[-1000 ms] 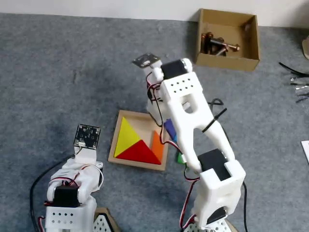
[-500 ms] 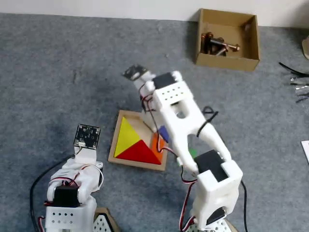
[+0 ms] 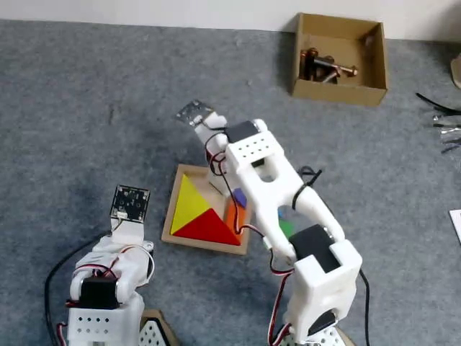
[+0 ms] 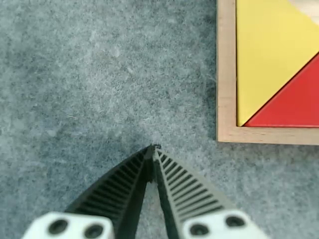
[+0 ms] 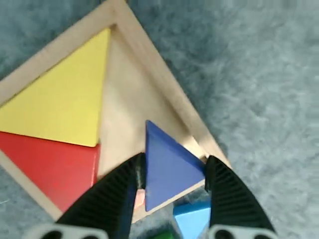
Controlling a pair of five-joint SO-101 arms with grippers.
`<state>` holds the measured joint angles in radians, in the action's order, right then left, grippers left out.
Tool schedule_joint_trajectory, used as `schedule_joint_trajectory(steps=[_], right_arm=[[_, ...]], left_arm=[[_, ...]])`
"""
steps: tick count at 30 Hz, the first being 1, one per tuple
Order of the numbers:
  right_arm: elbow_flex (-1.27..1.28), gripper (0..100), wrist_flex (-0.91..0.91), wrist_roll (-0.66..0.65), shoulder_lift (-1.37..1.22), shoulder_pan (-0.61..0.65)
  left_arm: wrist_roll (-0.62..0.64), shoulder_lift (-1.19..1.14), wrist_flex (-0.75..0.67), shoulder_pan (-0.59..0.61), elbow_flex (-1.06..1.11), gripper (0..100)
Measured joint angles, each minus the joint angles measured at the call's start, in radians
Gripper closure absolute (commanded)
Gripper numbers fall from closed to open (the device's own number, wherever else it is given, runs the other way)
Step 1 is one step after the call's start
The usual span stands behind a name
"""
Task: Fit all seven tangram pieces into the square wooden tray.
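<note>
One blue triangle (image 5: pixel 168 174) gripped by right claw (image 5: pixel 173 163) over tray (image 5: pixel 161 74) (left claw (image 4: pixel 154 148) closed).

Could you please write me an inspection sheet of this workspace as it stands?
Surface: grey carpet.
Job's things: wooden tray holds yellow triangle, red triangle and orange piece; green piece and light blue piece beside it.
Clutter: cardboard box with metal parts, away from the tray.
Grippers: left gripper shut, over carpet near a tray corner; right gripper shut on blue triangle above the tray.
Cables: black cables at the right edge; wires along the right arm.
Surroundings: pale wall beyond the carpet.
</note>
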<state>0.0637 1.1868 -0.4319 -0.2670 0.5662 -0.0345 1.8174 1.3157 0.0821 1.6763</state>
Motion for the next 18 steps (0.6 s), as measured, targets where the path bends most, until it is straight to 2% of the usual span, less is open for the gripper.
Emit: schedule_joint_trajectory(steps=[18], right_arm=[[0.029,85.0,-0.043,0.032,0.0,-0.029]], left_arm=[[0.0,0.0,0.0,0.0,0.0,99]])
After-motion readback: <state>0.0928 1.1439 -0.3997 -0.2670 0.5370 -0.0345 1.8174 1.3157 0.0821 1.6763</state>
